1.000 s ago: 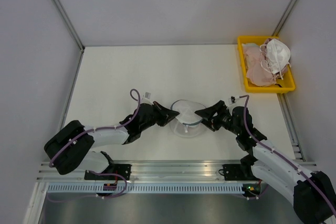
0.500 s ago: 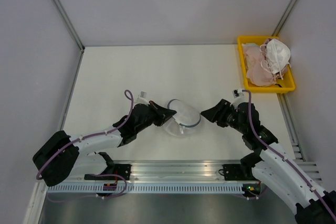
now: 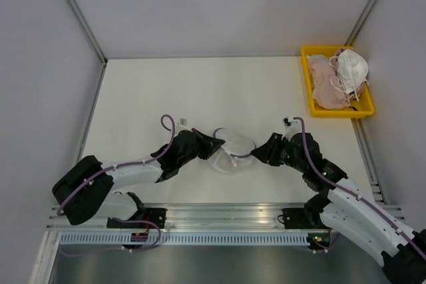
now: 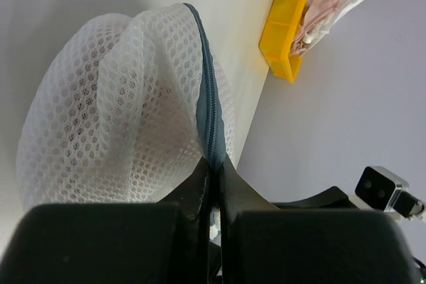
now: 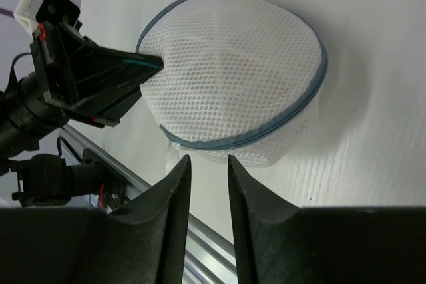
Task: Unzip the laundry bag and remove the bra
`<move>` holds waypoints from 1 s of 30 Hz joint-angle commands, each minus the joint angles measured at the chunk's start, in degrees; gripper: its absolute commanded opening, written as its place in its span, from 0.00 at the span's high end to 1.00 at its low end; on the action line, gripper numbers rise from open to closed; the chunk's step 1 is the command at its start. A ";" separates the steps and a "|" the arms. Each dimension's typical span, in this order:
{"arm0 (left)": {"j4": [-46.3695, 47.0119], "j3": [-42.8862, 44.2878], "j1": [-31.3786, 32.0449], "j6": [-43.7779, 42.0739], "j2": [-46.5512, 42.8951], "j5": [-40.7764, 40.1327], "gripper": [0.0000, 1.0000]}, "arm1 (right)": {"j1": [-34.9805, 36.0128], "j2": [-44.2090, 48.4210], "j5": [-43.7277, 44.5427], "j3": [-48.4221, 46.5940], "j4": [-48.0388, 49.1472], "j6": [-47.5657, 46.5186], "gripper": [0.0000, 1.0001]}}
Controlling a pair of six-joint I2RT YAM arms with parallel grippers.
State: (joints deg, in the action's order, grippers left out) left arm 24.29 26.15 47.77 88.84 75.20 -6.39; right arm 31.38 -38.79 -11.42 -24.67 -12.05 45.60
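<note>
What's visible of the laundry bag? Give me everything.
The laundry bag is a small round dome of white see-through mesh, with a grey-blue zipper band around its rim that looks closed. It sits near the front middle of the table. The left tool is pinched shut on the zipper seam at its left edge. The right tool is open just short of it, not touching.

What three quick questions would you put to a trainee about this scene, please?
1. True or false: the left gripper pinches the laundry bag at its zipper rim.
2. Choose one: the right gripper is A) open and empty, B) shut on the bag, C) out of view.
3. Fill in: the yellow tray sits on the robot's far ___ side.
Key: 1 true; 2 A; 3 right.
</note>
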 commanded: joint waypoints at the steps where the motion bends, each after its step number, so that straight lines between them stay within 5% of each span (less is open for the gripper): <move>1: 3.56 3.64 0.40 3.62 2.57 -1.69 0.98 | 4.38 -2.07 3.85 -0.82 2.91 -1.22 0.64; 9: 3.57 6.10 0.40 4.15 3.55 -1.78 0.98 | 16.34 -5.95 16.59 -2.32 2.91 -1.75 0.61; 30: 5.24 3.64 1.36 7.05 3.73 -0.99 0.98 | 21.97 -15.18 23.55 -4.51 11.00 -2.10 0.59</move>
State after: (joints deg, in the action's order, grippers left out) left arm 26.24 30.04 48.62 93.62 78.61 -7.18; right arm 52.12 -53.56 9.45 -26.44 -3.88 43.66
